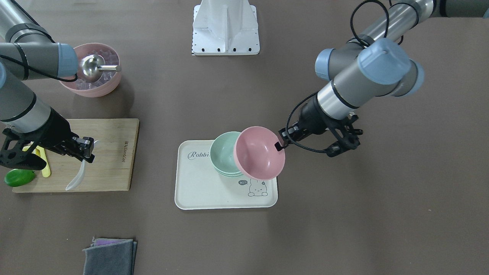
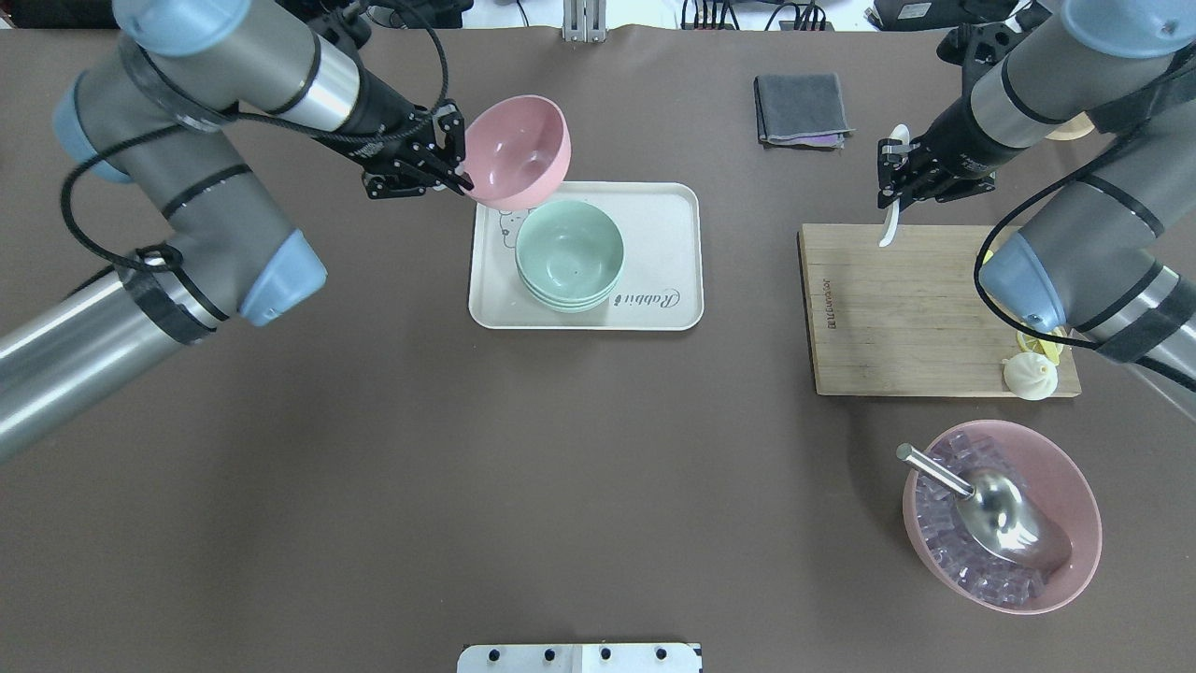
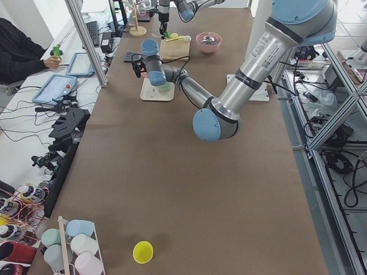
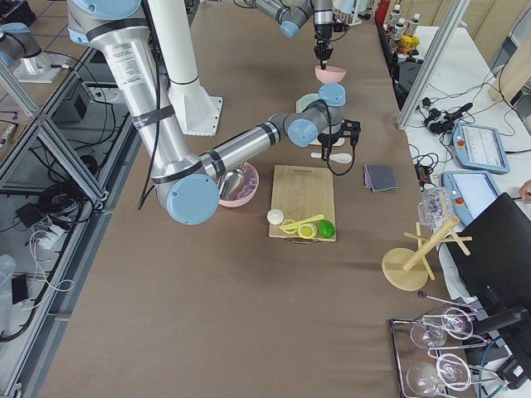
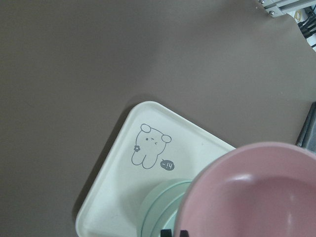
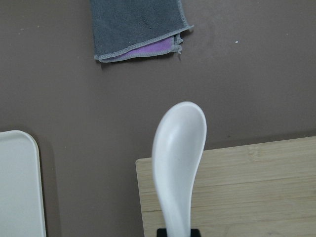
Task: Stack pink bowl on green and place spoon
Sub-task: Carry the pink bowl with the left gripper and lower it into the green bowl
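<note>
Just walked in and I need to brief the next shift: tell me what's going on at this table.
The left gripper holds the pink bowl by its rim, tilted, up beside the green bowls on the tray; it is not stacked yet. The right gripper grips the white spoon by its handle at the wooden board's edge.

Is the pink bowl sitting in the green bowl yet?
No: the left gripper holds the pink bowl tilted by its rim, above and beside the green bowl.

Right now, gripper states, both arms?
Left gripper: closed, holding the pink bowl.
Right gripper: closed, holding the white spoon.
</note>
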Tool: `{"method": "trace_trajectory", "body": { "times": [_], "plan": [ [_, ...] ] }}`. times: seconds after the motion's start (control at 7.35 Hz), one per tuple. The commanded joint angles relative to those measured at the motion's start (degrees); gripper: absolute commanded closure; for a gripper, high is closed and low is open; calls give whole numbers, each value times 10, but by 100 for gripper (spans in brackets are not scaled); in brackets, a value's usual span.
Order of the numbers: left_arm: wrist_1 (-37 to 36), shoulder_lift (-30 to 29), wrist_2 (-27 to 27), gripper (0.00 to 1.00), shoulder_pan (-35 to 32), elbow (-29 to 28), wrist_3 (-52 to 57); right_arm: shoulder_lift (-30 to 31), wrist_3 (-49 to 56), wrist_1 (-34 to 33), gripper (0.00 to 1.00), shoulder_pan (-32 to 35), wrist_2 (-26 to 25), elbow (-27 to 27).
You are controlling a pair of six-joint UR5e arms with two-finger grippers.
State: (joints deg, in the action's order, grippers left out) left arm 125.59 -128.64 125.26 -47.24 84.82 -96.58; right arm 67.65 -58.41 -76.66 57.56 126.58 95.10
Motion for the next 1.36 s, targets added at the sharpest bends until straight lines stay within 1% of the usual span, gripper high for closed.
{"method": "trace_trajectory", "body": {
  "times": [0.0,0.27,0.54,1.22],
  "plan": [
    [29,-6,-77,100,56,-1,0,-3,1,0,100,0,-1,1],
    [31,-7,-76,100,57,2,11,-4,1,0,100,0,0,1],
    [29,-3,-77,100,59,-3,53,-5,1,0,100,0,0,1],
    [32,-4,-78,100,72,-15,53,-5,1,0,100,0,1,1]
  ]
}}
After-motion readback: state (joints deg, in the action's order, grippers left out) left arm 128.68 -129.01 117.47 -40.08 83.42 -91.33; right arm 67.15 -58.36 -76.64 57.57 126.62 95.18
